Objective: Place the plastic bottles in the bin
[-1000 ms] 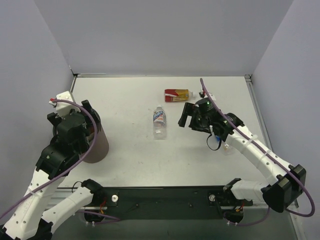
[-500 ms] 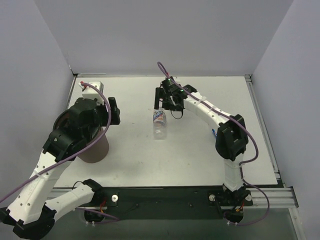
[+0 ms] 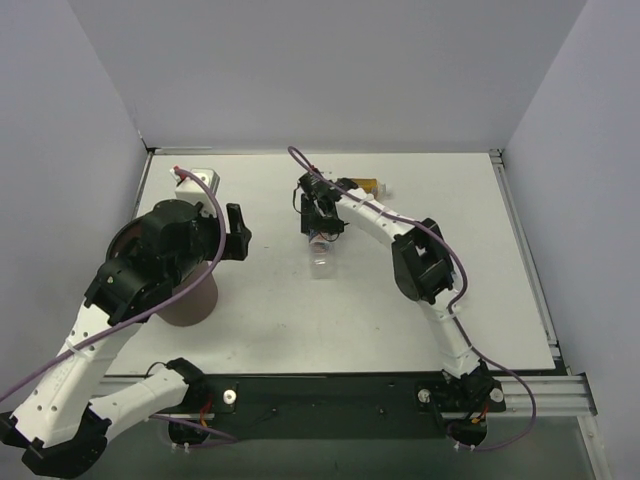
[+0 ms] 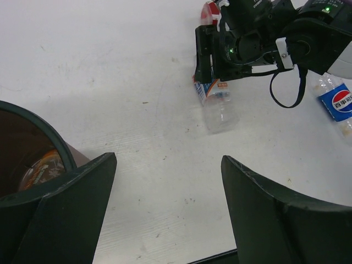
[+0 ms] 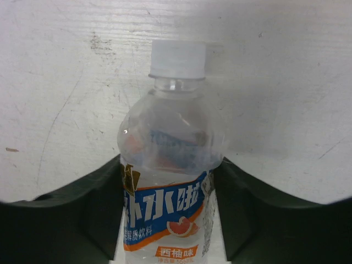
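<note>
Between spread fingers of right pincer (image 5: 168, 160): clear, white-capped plastic bottle (image 5: 170, 132) with blue-orange label, lying on white bench (image 3: 450, 230). Left pincer (image 4: 168, 159): fingers wide apart; round black-rimmed tan-brown bin (image 3: 190, 305) just beside one finger.

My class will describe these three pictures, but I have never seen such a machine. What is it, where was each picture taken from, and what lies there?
It is a robot: a left arm and a right arm bolted to a table, each ending in a two-fingered tool. One picture looks down from overhead; the other two come from cameras on the wrists. The left tool is open and empty beside the bin, in which something orange lies. The right tool straddles a clear bottle lying flat, open and not yet gripping it. A Pepsi bottle and a red-and-yellow bottle lie nearby.
</note>
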Controlling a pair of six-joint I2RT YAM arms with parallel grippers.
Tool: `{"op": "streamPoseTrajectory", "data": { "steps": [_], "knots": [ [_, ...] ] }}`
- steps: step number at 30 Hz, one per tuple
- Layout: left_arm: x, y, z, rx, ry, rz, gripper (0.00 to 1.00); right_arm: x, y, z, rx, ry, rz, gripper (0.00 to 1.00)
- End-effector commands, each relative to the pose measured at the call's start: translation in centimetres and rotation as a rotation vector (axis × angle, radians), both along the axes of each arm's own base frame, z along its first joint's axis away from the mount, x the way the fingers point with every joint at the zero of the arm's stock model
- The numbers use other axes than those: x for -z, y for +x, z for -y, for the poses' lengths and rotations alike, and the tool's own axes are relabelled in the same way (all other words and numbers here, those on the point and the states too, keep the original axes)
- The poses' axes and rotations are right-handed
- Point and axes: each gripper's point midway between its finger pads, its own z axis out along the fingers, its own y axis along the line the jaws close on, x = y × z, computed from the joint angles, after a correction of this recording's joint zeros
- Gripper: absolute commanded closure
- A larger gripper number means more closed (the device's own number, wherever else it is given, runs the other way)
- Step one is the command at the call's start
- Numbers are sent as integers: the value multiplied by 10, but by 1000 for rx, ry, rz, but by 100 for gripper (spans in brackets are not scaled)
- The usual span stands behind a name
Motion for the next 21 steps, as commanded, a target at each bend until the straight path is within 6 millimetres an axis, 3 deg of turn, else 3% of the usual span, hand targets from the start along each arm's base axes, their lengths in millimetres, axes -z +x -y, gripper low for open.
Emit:
{"op": "streamPoseTrajectory", "data": {
  "steps": [1,3,6,7,9,11,12,13,14,15,17,21],
  "knots": [
    [7,-2,13,45,-38,-20,12,-34,2,7,19,-9,56,56],
    [18,0,23,65,-74,-41,12,-39,1,8,22,3,57,75],
    [24,1,45,114,-173,-61,12,-57,-9,9,36,58,49,84],
    [34,-2,52,141,-194,-90,12,-74,-13,10,44,93,63,85],
    [31,0,66,170,-272,-85,11,-75,-31,4,54,190,12,85],
    [36,5,73,170,-307,-86,10,-112,-42,-13,31,364,37,85],
    [38,3,80,205,-322,-102,10,-100,-57,-11,35,390,-6,85],
    [42,3,83,210,-326,-113,9,-126,-63,-16,49,480,14,85],
    [46,6,86,216,-328,-124,9,-137,-63,-23,40,549,41,85],
    [49,6,89,223,-330,-134,9,-135,-76,-26,25,591,4,85],
    [59,8,92,222,-328,-162,8,-163,-83,-34,24,699,36,85],
    [68,9,110,283,-367,-201,7,-181,-101,-42,26,821,30,85]
  ]
}}
